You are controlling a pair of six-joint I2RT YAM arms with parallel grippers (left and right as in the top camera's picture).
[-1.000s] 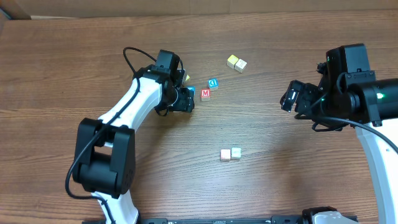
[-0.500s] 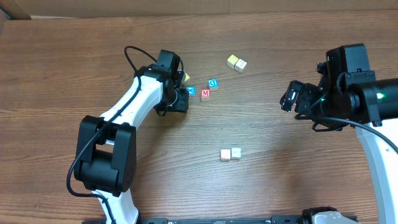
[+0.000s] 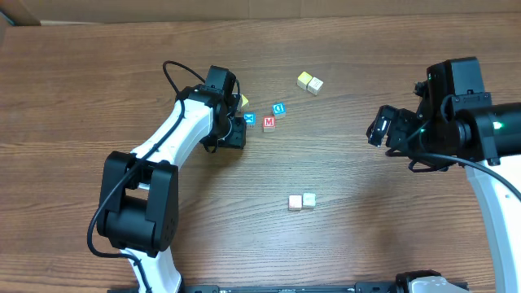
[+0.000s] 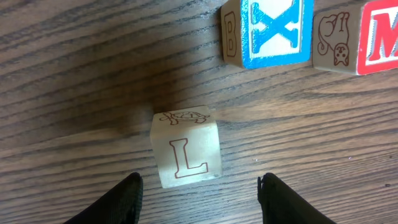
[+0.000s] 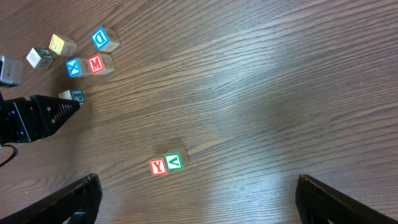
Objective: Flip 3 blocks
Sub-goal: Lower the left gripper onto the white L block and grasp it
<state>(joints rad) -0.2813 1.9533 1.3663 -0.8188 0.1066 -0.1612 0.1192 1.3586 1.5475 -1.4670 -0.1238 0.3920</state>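
Note:
In the left wrist view a pale block [image 4: 186, 152] with a red outlined L lies flat on the wood, just ahead of my left gripper [image 4: 200, 185]. The jaws stand open on either side of its near edge and touch nothing. From overhead the left gripper [image 3: 234, 133] hides that block. The red Y block [image 5: 158, 166] and green V block [image 5: 175, 162] sit side by side, and from overhead they appear as two plain pale blocks. My right gripper [image 3: 377, 129] hangs wide open and empty, far right.
The blue X cube [image 3: 249, 119], red M cube [image 3: 269, 124] and blue D cube [image 3: 278, 108] lie just right of the left gripper. A yellow cube [image 3: 242, 101] sits behind it. Another yellow cube and a pale one [image 3: 309, 82] lie farther back. The X cube [image 4: 273, 31] is close ahead.
The left gripper has drawn back a little to the left, away from the X cube, and its jaws have narrowed. The right arm has not moved.

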